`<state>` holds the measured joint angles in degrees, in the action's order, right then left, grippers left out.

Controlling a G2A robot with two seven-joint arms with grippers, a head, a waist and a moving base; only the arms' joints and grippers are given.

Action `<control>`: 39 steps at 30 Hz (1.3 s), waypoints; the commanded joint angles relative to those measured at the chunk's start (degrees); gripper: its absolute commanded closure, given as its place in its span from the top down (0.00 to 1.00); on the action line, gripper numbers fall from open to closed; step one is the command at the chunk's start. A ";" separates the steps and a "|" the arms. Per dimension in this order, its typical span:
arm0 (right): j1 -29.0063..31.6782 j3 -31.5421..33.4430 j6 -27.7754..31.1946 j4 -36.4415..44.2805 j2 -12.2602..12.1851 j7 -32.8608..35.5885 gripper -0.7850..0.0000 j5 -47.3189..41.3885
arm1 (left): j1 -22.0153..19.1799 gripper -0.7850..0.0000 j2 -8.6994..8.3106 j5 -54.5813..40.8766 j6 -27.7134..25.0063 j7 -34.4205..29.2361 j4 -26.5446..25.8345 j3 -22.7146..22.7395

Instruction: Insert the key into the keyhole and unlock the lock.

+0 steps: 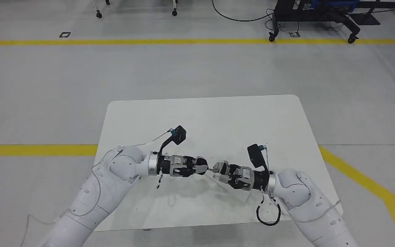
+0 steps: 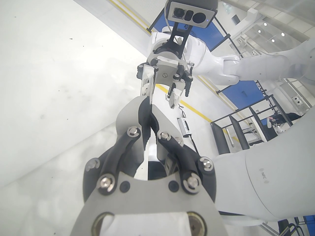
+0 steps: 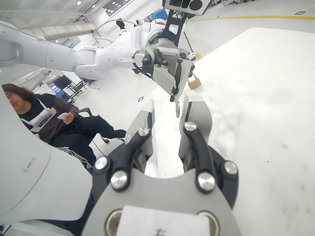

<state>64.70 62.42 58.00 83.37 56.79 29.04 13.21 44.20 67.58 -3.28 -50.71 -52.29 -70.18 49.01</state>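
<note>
left gripper pinches the key, right gripper stands open in front of it

top view: two white arms meet over the near middle of a white table (image 1: 247, 117). the left gripper (image 1: 202, 165) and the right gripper (image 1: 221, 168) point at each other, tip to tip, very close together. the left one's fingers are drawn together; the right one's are spread a little.

left wrist view: the left gripper (image 2: 147, 110) has its two grey fingers pressed together at the tips, with only a dark slit between the pads. just past those tips is the right gripper (image 2: 161, 96), facing back with a clear gap between its two fingers. the table (image 2: 49, 74) surface runs alongside.

right wrist view: the right gripper (image 3: 169, 116) is partly open, with nothing between its fingers. facing it, the left gripper (image 3: 176, 92) is clamped on a small silver key (image 3: 177, 108). the key sticks out from the closed tips and reaches into the gap between the right gripper's fingers, beside one finger. i cannot tell whether it touches. a brass padlock (image 3: 194, 82) sits on the table (image 3: 258, 87) just behind the left gripper, apart from the key.
</note>
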 commanded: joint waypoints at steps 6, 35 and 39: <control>-0.66 -0.78 0.00 -0.63 -0.16 0.48 0.05 -0.57 | 0.50 0.00 -0.31 0.27 0.20 0.24 -0.74 0.19; 1.90 7.07 -1.84 0.60 -1.34 -9.92 0.00 10.41 | 34.63 1.00 -11.60 20.18 37.05 -17.56 -43.34 39.20; 1.90 7.07 -1.84 0.60 -1.34 -9.92 0.00 10.41 | 40.43 1.00 -12.20 22.33 45.82 -17.54 -44.52 45.33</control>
<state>66.60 69.49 56.17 83.96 55.45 19.12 23.62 83.57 55.42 18.64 -7.69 -70.30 -115.26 93.30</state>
